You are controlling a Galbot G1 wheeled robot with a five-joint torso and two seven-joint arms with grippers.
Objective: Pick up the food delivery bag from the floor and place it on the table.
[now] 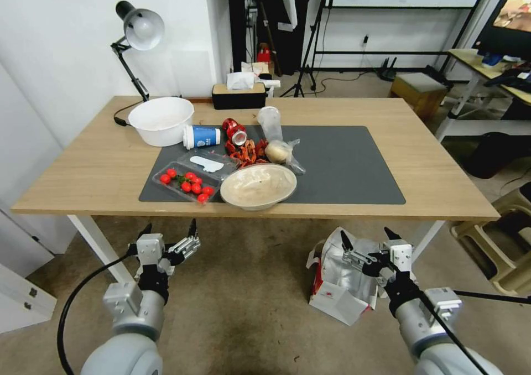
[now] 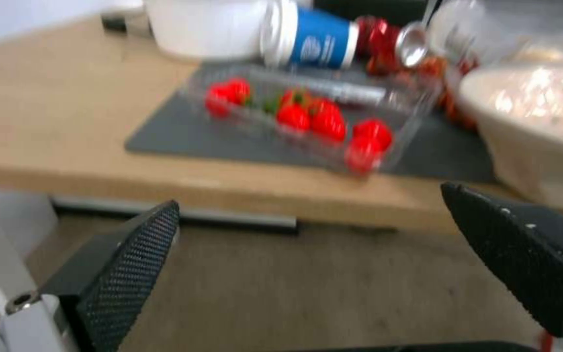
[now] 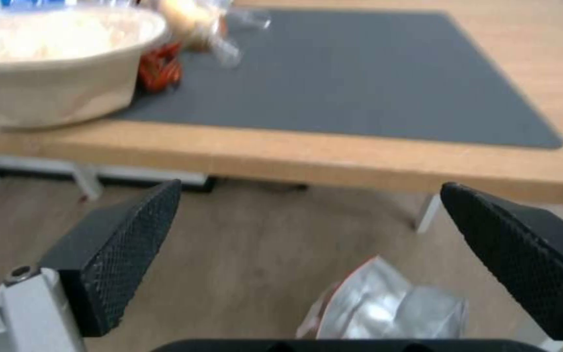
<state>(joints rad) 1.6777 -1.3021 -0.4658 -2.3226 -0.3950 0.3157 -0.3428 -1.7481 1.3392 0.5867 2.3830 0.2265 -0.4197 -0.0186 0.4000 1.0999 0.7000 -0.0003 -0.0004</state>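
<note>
From the head camera I see the food delivery bag (image 1: pixel 343 284) on the floor (image 1: pixel 243 308) under my right gripper (image 1: pixel 369 235) (jaws wide), left gripper (image 1: pixel 169 230) also spread; wrist views face the table (image 3: pixel 386 168).

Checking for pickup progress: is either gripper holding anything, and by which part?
Nothing is held. Left gripper and right gripper both hang open; the food delivery bag lies on the floor.

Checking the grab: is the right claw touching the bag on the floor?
Apart. In the right wrist view the open right claw hangs above the bag, floor showing between.
</note>
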